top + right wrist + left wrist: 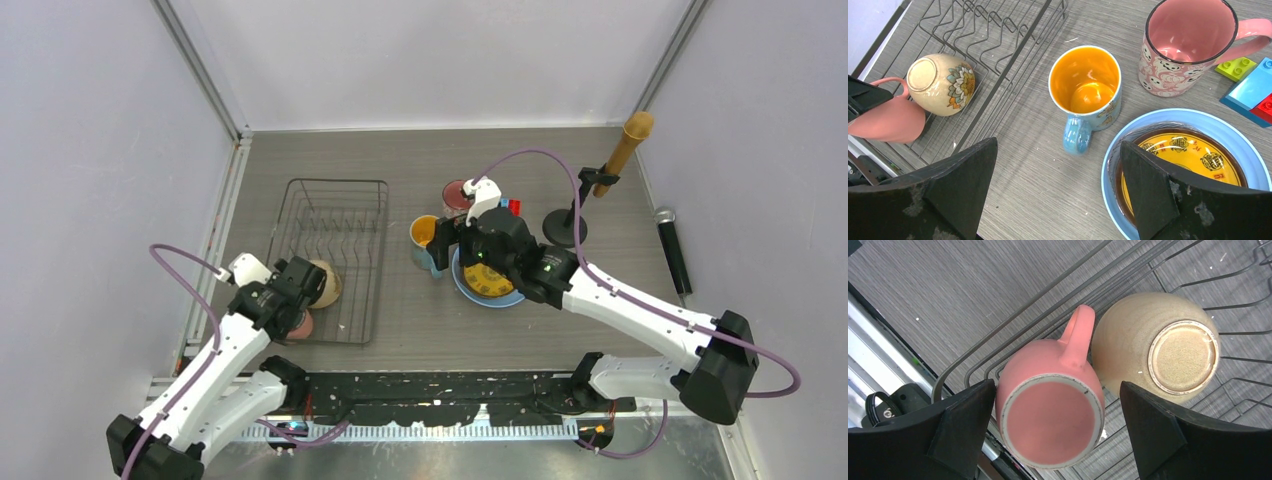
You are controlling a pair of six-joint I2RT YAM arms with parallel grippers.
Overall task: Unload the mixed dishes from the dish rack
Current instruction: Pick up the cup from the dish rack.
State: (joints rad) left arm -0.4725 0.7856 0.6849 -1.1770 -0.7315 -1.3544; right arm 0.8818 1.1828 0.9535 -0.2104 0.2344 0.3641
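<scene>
The black wire dish rack [335, 215] holds an upturned pink cup [1050, 420] and an upturned cream flowered bowl [1158, 345], side by side at its near left corner. My left gripper [1058, 427] is open, one finger on each side of the pink cup, the right finger clear of it. My right gripper [1058, 185] is open and empty above the table between the blue mug with yellow inside [1088, 90] and the light blue plate [1248, 130]. The yellow patterned plate [1188, 155] lies on it under a clear glass bowl. The pink patterned mug [1183, 45] stands behind.
Coloured toy bricks [1253, 90] lie beside the pink patterned mug. A black stand with a wooden handle [600, 180] and a microphone [675, 250] are at the right. The cage walls and metal frame close in the table.
</scene>
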